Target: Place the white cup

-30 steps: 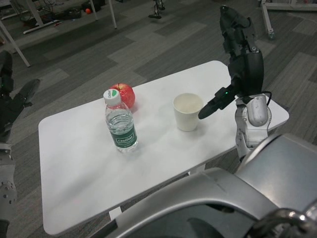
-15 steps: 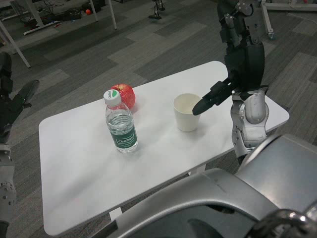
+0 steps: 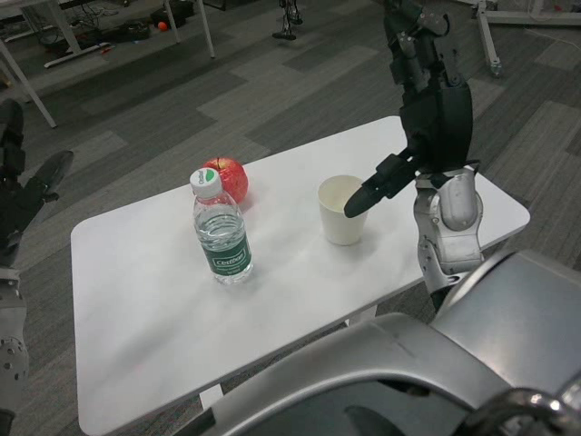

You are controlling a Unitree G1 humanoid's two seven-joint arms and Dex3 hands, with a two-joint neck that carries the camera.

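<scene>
A white paper cup (image 3: 342,211) stands upright near the middle of the white table (image 3: 163,300), its mouth empty. My right hand (image 3: 422,109) hangs just right of the cup, fingers raised and spread; its thumb reaches down over the cup's right rim. It holds nothing. My left hand (image 3: 20,186) waits at the far left edge of the view, off the table, fingers apart.
A clear water bottle (image 3: 221,231) with a green label and white cap stands left of the cup. A red apple (image 3: 227,175) lies behind the bottle. Desk legs and cables show on the grey carpet beyond the table.
My right hand has moved left, bringing its thumb from beside the cup to over its right rim. The cup, bottle and apple have stayed put.
</scene>
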